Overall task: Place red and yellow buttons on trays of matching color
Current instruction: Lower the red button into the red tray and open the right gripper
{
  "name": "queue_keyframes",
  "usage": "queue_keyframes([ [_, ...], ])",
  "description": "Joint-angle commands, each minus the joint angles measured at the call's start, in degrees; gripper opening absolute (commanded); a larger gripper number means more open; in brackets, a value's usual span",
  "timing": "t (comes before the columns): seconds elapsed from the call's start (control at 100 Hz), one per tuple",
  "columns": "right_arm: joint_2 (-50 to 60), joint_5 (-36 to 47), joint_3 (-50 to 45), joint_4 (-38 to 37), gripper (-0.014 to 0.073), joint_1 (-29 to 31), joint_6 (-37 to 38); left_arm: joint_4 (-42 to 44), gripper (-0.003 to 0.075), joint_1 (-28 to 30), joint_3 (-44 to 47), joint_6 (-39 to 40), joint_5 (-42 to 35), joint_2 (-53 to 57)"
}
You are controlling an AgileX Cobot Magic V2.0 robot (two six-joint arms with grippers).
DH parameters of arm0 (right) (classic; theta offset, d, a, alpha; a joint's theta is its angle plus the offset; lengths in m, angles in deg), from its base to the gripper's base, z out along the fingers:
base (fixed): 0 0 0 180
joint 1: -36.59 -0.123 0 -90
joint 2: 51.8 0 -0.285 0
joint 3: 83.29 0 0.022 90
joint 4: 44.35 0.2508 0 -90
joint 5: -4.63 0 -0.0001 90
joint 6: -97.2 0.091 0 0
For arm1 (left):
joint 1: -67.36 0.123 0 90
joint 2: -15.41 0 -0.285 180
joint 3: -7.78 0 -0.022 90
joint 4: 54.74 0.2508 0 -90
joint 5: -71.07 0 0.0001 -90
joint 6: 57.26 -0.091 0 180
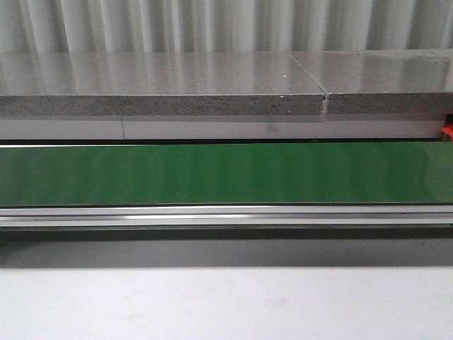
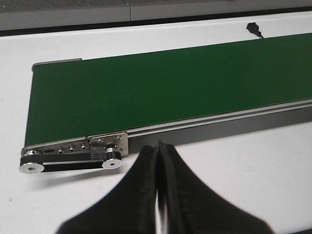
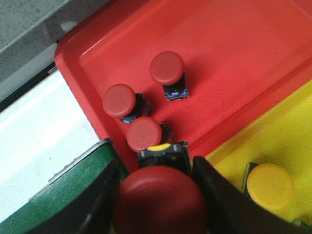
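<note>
Red button (image 3: 158,200) pinched in right gripper (image 3: 156,195) above red tray (image 3: 234,58) | light, rigid, slick cap; grip body sides | left gripper (image 2: 158,161) pressed together, empty

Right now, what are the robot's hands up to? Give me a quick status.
Left hand shut, empty, beside the green belt. Right hand shut on a red button above the red tray. Three red buttons already there. Nothing blocking.

The left tool (image 2: 158,146) has its fingers pressed together, while the right tool (image 3: 158,195) grips something between its fingers.
</note>
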Motion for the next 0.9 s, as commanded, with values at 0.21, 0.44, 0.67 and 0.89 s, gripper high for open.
queue_keyframes([
  [0.21, -3.6, 7.7, 1.8, 0.5, 0.0139, 0.4, 0.6, -0.9, -0.0021, -0.5, -1.4, 0.0, -4.2, -0.4],
  [0.44, -7.9, 11.7, 1.8, 0.5, 0.0139, 0.4, 0.6, -0.9, -0.0021, -0.5, -1.4, 0.0, -4.2, -0.4],
  [0.67, -11.2, 16.0, 1.8, 0.5, 0.0139, 0.4, 0.6, -0.9, -0.0021, -0.5, -1.4, 0.0, -4.2, -0.4],
  [0.89, -13.5, 20.2, 1.8, 1.0, 0.0139, 0.4, 0.6, -0.9, -0.0021, -0.5, -1.4, 0.0, -4.2, -0.4],
])
